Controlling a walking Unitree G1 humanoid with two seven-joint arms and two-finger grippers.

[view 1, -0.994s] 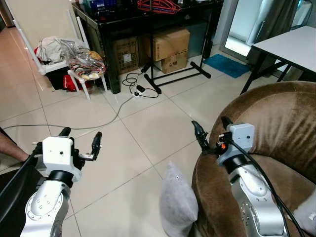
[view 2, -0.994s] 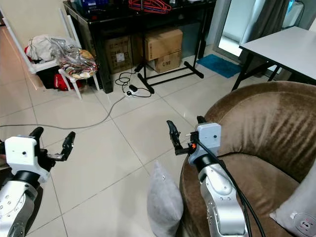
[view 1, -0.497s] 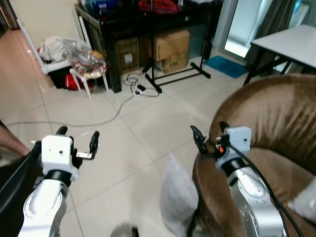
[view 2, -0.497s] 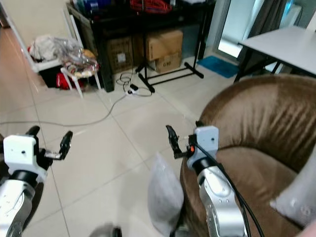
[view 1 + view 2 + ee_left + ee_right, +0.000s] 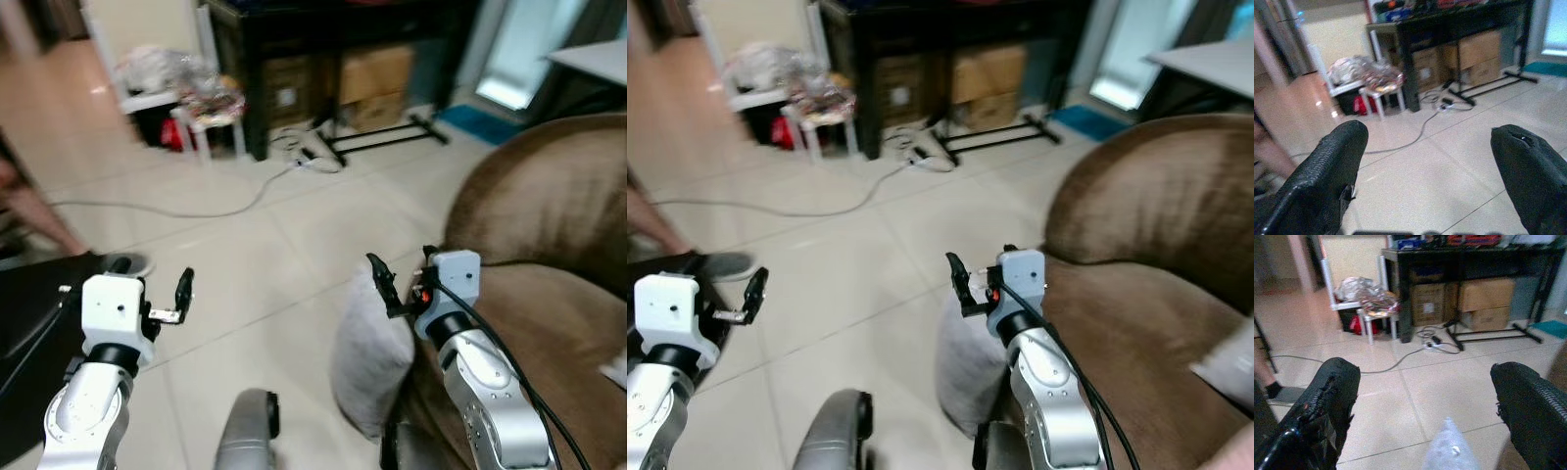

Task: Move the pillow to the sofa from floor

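The grey pillow (image 5: 370, 357) stands on the floor (image 5: 265, 245), leaning against the brown sofa (image 5: 549, 245) at its 3 o'clock. The right gripper (image 5: 402, 279) hovers well above the pillow's top, fingers wide. The left gripper (image 5: 157, 292), at the pillow's 9 o'clock, hangs well apart, fingers wide, holding nothing.

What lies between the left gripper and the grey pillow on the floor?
Mostly bare beige floor tiles separate the left gripper from the grey pillow, as the left eye view shows.

Cardboard boxes (image 5: 1476, 303) under blk table (image 5: 1469, 254).
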